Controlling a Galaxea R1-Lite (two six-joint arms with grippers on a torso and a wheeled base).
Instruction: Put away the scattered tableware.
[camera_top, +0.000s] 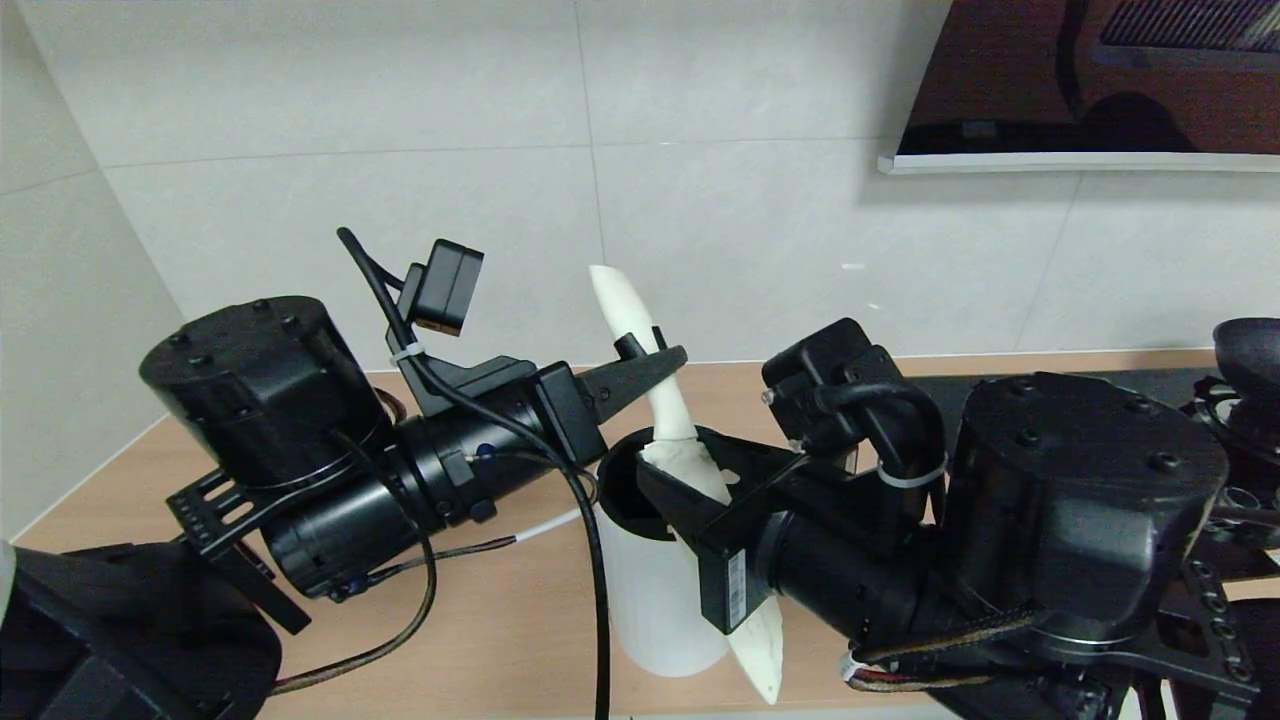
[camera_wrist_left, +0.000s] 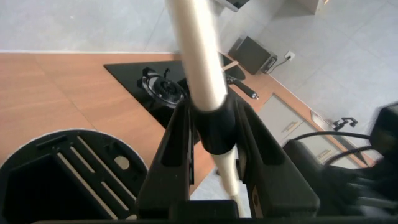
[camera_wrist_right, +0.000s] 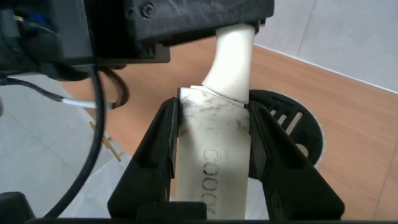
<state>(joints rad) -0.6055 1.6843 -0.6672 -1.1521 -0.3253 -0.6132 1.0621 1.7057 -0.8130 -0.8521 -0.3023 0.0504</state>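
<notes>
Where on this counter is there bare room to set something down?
Bare counter lies left of the utensil holder and along the wall behind it. Crowded over the holder: left gripper and right gripper clamp the knife. The cooktop takes the right.

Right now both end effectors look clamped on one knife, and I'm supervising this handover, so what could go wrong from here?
The left end effector grips the white knife by its handle while the right end effector grips its blade. If either arm moves before one lets go, the knife may twist or snap. The knife is tilted, with its tip beside the holder rather than over it. Released now, it would likely land on the counter.
</notes>
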